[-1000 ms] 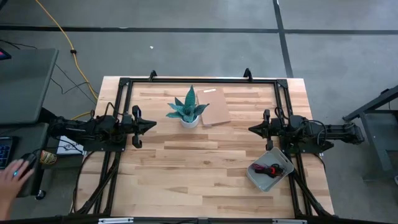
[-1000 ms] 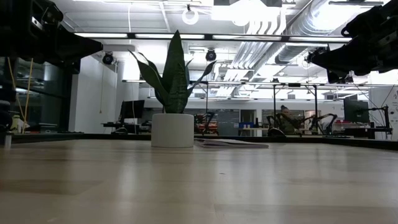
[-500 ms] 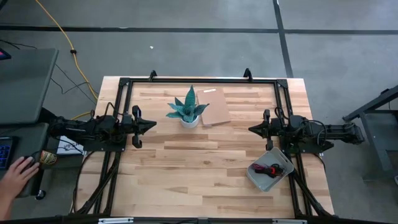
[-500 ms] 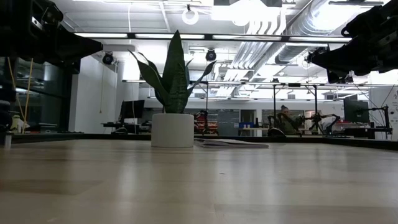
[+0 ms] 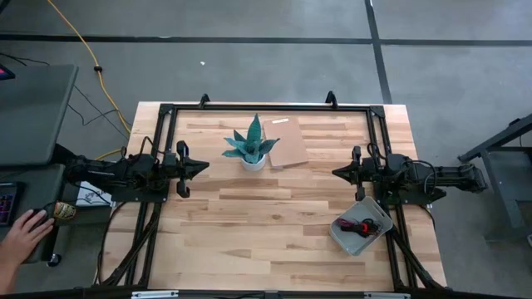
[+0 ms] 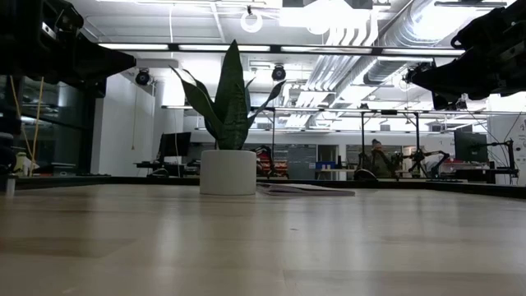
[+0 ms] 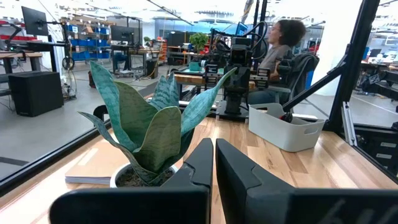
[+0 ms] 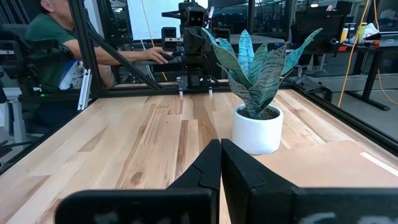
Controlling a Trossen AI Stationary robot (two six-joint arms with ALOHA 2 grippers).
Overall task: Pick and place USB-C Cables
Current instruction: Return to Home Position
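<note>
1. Bench (image 5: 249,232): the potted plant (image 5: 252,145) stands nearer my left side.
2. Tray (image 5: 353,245): at the right edge, just beside my right arm, it holds the USB-C cables (image 5: 362,225). I can make out red and black.
3. Left pincer (image 5: 204,166) and right pincer (image 5: 337,173): both clenched and empty, facing each other above the bench.

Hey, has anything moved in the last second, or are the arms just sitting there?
Only a person's hand at the desk left of the table shifted slightly. Nothing was gripped or released. The left gripper and right gripper stayed shut and empty at the table's sides, the USB-C cables stayed in the tray, and the potted plant did not move.
</note>
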